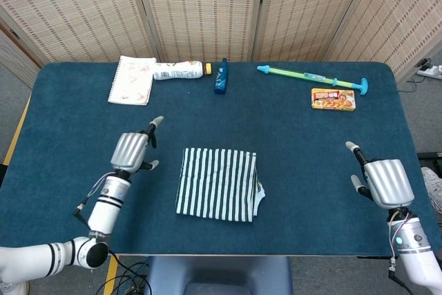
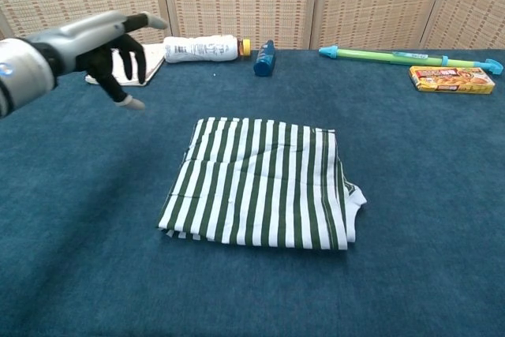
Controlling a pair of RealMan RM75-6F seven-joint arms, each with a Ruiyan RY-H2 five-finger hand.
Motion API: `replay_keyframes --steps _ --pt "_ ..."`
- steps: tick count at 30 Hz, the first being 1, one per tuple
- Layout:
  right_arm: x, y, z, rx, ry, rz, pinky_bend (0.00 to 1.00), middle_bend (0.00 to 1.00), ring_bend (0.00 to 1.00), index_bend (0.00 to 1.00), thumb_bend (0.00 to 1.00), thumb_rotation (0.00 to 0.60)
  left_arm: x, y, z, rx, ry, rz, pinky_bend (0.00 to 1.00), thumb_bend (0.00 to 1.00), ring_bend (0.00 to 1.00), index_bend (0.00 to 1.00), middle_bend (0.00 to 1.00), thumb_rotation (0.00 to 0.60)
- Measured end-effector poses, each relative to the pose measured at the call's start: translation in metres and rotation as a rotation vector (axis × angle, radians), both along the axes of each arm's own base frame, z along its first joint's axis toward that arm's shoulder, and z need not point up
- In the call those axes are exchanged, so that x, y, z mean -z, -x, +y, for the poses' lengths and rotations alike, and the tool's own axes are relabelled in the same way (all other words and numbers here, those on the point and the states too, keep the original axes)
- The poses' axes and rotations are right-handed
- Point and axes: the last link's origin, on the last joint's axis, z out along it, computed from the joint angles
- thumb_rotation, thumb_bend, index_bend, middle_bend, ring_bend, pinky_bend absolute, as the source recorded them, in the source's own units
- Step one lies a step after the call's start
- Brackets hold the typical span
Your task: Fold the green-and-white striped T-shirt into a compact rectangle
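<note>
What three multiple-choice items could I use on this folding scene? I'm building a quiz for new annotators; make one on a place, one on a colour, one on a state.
1. Where does the yellow food box lie?
A. beside the notebook
B. just in front of the green water squirter
C. on the T-shirt

2. What colour is the small upright-lying bottle near the white bottle?
A. blue
B. red
C. black

3. How is the left hand?
A. holding the T-shirt
B. pressing the notebook
C. empty, beside the T-shirt

Answers: 1 B, the box sits right by the squirter. 2 A, it is plainly blue. 3 C, its fingers hold nothing.
</note>
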Motion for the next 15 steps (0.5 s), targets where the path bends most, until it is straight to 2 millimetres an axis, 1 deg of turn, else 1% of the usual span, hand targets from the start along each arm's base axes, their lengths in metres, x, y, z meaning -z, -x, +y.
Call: replay_keyframes --steps 1,3,6,8,10,12,15 --pt "0.000 0.003 0.000 0.006 -0.013 0.000 0.60 0.44 0.43 0.16 0.34 0.600 -0.004 0.010 -0.004 -0.010 -0.013 0.004 0.58 0.17 0.46 0.13 0.54 0.600" --pt "0.001 0.007 0.002 0.014 -0.033 0.002 0.52 0.35 0.32 0.16 0.34 0.600 -0.013 0.033 -0.014 -0.030 -0.042 0.017 0.56 0.17 0.46 0.15 0.53 0.600" --pt "0.000 0.014 0.003 0.015 -0.051 0.007 0.41 0.23 0.20 0.14 0.35 0.600 -0.024 0.062 -0.032 -0.055 -0.085 0.036 0.55 0.17 0.46 0.16 0.53 0.600" --pt "-0.001 0.019 0.005 0.011 -0.052 0.002 0.36 0.19 0.16 0.13 0.35 0.600 -0.031 0.078 -0.043 -0.074 -0.112 0.041 0.55 0.17 0.46 0.17 0.52 0.600" --pt "-0.002 0.025 0.006 0.005 -0.044 -0.009 0.32 0.17 0.14 0.11 0.35 0.600 -0.040 0.094 -0.058 -0.095 -0.142 0.044 0.54 0.17 0.45 0.17 0.52 0.600" --pt "-0.004 0.029 0.008 -0.001 -0.030 -0.019 0.31 0.17 0.13 0.10 0.35 0.600 -0.048 0.109 -0.073 -0.115 -0.160 0.053 0.54 0.17 0.45 0.17 0.52 0.600" --pt "-0.006 0.038 0.014 -0.005 -0.001 -0.036 0.30 0.17 0.12 0.05 0.35 0.600 -0.060 0.126 -0.093 -0.140 -0.180 0.071 0.53 0.17 0.45 0.17 0.52 0.600"
